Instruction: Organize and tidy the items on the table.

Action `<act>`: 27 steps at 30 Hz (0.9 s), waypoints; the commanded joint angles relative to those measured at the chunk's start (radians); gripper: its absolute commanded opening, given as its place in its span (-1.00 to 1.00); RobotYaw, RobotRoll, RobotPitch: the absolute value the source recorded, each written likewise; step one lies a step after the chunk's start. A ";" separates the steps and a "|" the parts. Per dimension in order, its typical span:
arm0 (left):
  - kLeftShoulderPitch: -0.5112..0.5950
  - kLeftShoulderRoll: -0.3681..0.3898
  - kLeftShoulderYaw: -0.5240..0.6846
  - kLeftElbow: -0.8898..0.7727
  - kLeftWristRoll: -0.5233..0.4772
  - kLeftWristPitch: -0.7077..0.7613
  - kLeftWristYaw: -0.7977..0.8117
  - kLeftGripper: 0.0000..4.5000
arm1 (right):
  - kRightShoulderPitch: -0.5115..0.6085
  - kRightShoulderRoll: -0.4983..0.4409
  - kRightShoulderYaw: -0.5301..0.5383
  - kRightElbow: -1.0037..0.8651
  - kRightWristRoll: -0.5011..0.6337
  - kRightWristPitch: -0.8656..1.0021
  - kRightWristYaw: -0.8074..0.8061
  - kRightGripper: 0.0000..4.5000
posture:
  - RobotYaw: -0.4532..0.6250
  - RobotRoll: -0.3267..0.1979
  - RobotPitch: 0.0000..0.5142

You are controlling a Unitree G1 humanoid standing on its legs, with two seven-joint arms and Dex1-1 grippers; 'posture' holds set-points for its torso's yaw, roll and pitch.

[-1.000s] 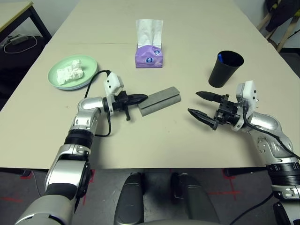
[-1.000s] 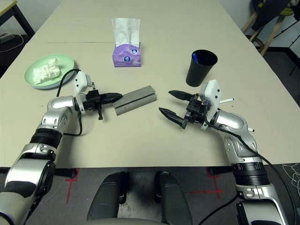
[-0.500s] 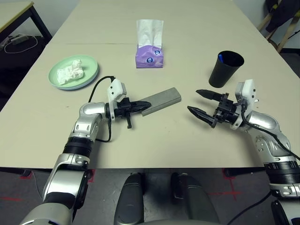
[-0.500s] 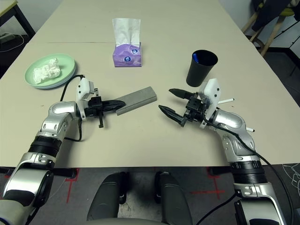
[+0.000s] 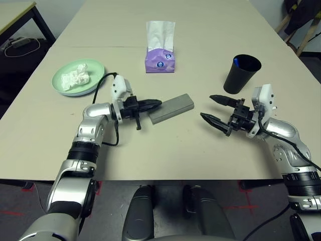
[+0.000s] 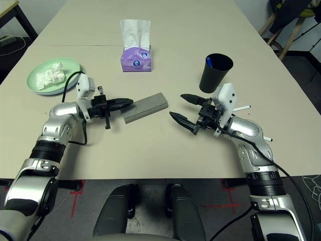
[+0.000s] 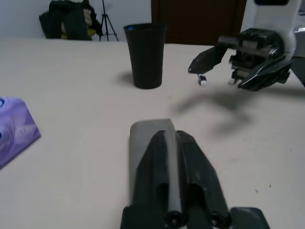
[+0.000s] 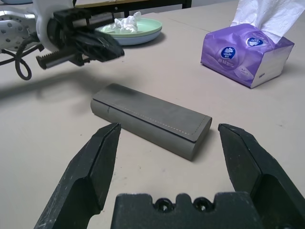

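The grey glasses case (image 5: 173, 106) lies flat and closed in the middle of the table (image 5: 200, 30). My left gripper (image 5: 156, 104) is shut, its tips over the case's left end; whether they touch it I cannot tell. My right gripper (image 5: 206, 107) stands wide open a short way right of the case, facing it, nothing between its fingers. The black cup (image 5: 242, 74) with a blue-capped pen inside stands behind it. The purple tissue box (image 5: 160, 59) is at the back centre. A crumpled tissue (image 5: 74, 78) lies on the pale green plate (image 5: 96, 69). Sunglasses are out of view.
A white pen (image 6: 243, 107) lies on the table just beyond my right forearm. A dark-legged side table (image 5: 20, 12) stands off the far left corner. Chair legs (image 5: 301, 30) show past the table's right edge.
The case, its flap not fully closed a second ago, is now shut. My left gripper came down onto the case, pressing the flap shut, then lifted and drew back to its left end. The right gripper stayed open.
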 commanded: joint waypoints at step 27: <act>0.073 -0.053 -0.133 0.001 0.046 -0.085 -0.127 0.99 | -0.250 -0.784 0.365 -0.220 -0.299 0.584 0.329 1.00 | -0.12 0.25 -0.22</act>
